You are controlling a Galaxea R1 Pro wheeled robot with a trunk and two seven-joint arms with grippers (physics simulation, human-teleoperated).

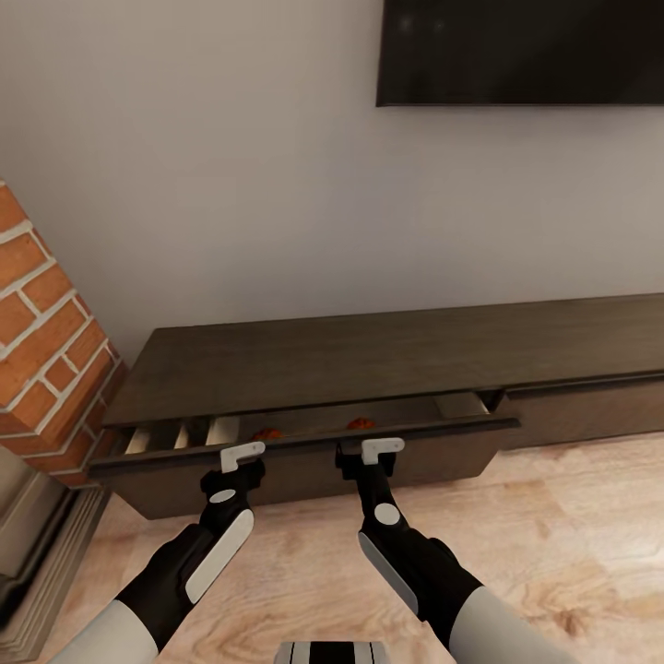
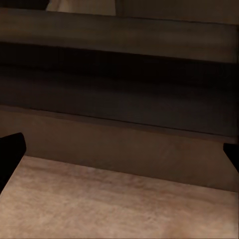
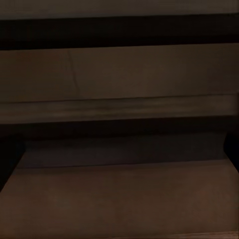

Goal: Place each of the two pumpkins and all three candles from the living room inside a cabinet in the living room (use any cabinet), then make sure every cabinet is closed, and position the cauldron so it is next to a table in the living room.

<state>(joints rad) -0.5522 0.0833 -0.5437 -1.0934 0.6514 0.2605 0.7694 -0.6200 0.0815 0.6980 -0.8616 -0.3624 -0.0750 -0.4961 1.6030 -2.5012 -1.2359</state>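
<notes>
Left end effector (image 1: 242, 458) and right end effector (image 1: 372, 454) side by side over the wood floor (image 1: 572, 516), tips right at the front edge of the drawer (image 1: 304, 441), fingers spread wide, gripping nothing. Drawer of the cabinet (image 1: 369, 360) part-open; inside, two pumpkins (image 1: 268, 433) (image 1: 361, 424) showing as orange slivers, near the middle of the gap. Beyond: brick column (image 1: 46, 350) off cabinet's left end, dark screen (image 1: 521, 51) on wall (image 1: 231, 166) above.
</notes>
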